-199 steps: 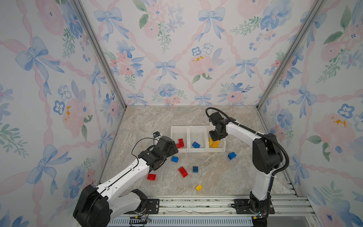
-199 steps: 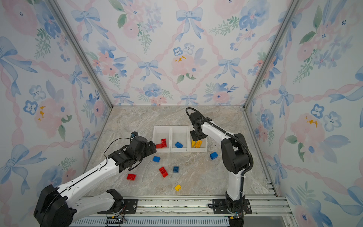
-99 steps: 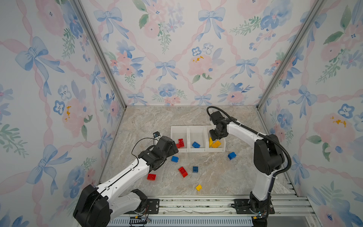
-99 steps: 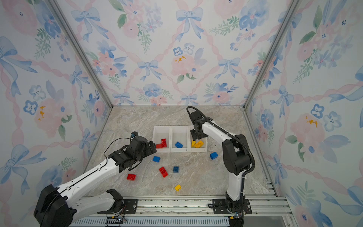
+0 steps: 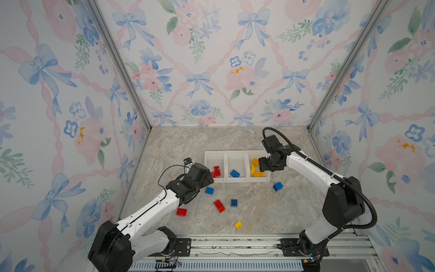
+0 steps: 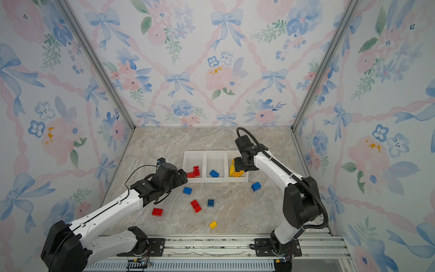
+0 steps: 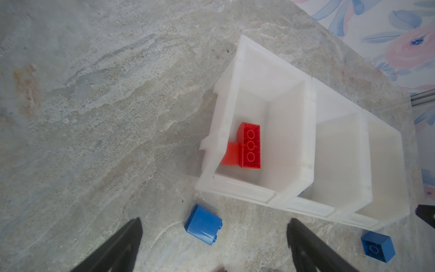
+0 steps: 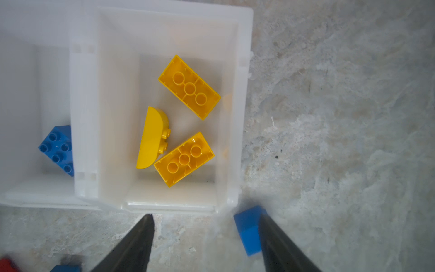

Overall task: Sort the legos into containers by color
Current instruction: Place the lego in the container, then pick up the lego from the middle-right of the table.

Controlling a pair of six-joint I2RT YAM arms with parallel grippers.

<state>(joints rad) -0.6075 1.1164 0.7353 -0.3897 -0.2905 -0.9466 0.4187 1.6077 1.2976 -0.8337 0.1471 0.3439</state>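
Three white containers (image 5: 236, 180) stand joined in a row near the middle of a marbled desk (image 5: 270, 212). The bin at the left arm's end holds two red legos (image 5: 216, 171). The middle bin holds one blue lego (image 5: 235, 173). The bin at the right arm's end holds three yellow legos (image 8: 153, 141), two of them lying studs down.

The left claw (image 7: 214, 219) hangs over the desk just outside the front corner of the red bin. Its two black fingers are spread wide and hold nothing. A loose blue brick (image 7: 203, 225) lies on its side on the desk, in line with the gap between the fingers and touching neither.

The right claw (image 8: 205, 215) is poised above the front edge of the yellow bin, with its jaws parted and empty. The yellow legos lie in the bin beyond the fingertips, clear of them. A second blue brick (image 8: 247, 229) sits on the desk just outside that bin's corner, partly hidden behind one finger.

Nearer the robot's base, a long red brick (image 5: 219, 205), a small blue square brick (image 5: 234, 202), a yellow brick (image 5: 238, 224) and another red brick (image 5: 181, 212) lie scattered on the desk.
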